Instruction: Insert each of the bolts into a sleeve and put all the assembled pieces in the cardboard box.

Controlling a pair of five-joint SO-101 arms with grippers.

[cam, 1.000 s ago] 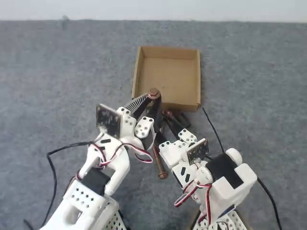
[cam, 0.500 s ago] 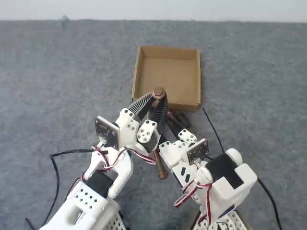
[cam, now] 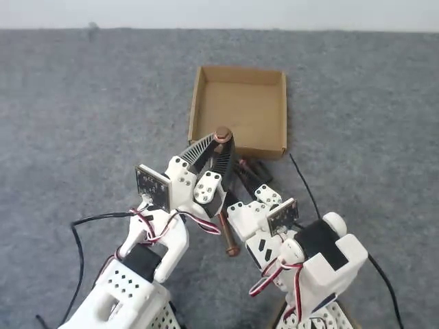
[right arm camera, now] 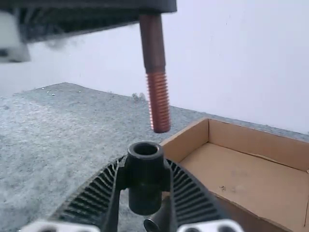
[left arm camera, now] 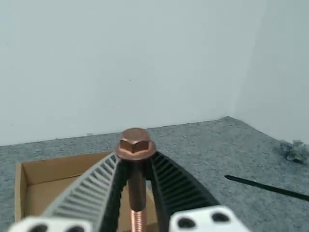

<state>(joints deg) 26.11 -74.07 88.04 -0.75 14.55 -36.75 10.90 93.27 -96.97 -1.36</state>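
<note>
My left gripper [cam: 221, 141] is shut on a copper bolt [cam: 221, 133], held upright with its hex head [left arm camera: 136, 144] on top, just in front of the cardboard box [cam: 239, 72]. Between the ribbed fingers [left arm camera: 91, 186] the shank runs downward. My right gripper [right arm camera: 145, 180] is shut on a black sleeve [right arm camera: 145, 169], upright with its hole facing up. The bolt's threaded tip [right arm camera: 158, 104] hangs a little above that hole, slightly to one side. In the high view the right gripper [cam: 237, 181] sits under the left one. The box is empty.
A second copper bolt [cam: 228, 234] lies on the grey carpet between the two arms. Dark sleeves [cam: 256, 168] lie against the box's front wall [cam: 264, 149]. A black cable [cam: 306, 186] runs along the carpet to the right.
The left arm's wrist shifted only a little. The bolt head swung slightly right, then back left. The right arm has kept still.
</note>
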